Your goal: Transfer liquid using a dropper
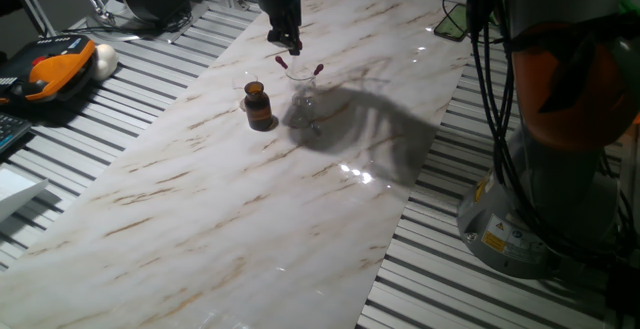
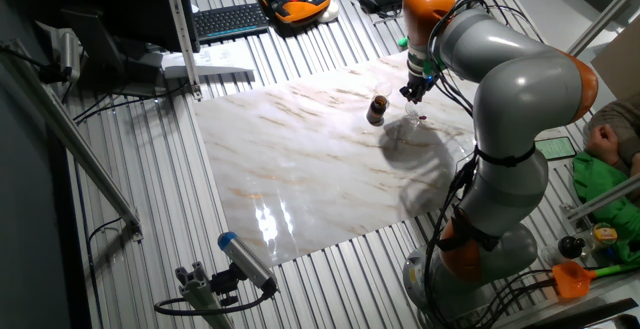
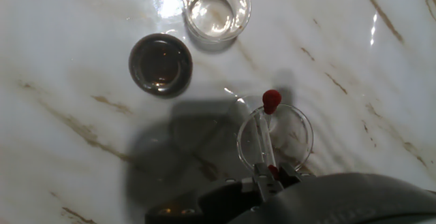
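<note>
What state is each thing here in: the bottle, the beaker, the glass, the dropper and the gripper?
Brown bottle: upright, cap off.
Beaker: upright, open; whether it holds liquid is unclear.
Glass: upright, with a dropper standing in it.
Dropper: leaning in the glass, red bulb up.
Gripper: above the glass; open or shut cannot be told.
</note>
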`<state>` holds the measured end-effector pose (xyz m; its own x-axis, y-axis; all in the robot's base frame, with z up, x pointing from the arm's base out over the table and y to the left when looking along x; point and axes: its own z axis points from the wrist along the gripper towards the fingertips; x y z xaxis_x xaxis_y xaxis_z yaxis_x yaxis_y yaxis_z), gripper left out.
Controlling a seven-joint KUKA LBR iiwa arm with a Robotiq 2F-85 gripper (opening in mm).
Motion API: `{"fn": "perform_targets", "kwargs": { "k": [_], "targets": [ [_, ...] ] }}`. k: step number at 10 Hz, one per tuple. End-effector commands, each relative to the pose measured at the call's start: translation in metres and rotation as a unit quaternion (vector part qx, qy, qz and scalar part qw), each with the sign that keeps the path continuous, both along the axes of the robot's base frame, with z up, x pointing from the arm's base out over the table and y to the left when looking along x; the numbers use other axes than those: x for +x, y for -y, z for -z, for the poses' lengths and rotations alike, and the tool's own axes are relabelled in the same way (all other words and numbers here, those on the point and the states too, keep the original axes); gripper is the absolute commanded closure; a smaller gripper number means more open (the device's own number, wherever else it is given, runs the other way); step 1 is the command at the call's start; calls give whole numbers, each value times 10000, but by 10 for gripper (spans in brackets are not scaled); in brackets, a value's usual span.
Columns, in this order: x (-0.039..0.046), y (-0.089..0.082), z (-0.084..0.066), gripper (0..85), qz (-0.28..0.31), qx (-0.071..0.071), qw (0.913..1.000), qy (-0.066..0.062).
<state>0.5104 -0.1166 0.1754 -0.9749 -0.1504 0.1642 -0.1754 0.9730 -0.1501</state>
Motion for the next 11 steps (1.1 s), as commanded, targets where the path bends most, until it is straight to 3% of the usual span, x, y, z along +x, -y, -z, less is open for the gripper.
{"fn": "perform_targets", "kwargs": {
  "k": [1,4,8,11],
  "targets": [
    [0,1,1,850,3,20,10000,-21],
    [0,1,1,850,-81,-139,9999,57],
    [0,1,1,850,-299,125,9992,254],
    [0,1,1,850,-340,163,9986,365]
  ]
}}
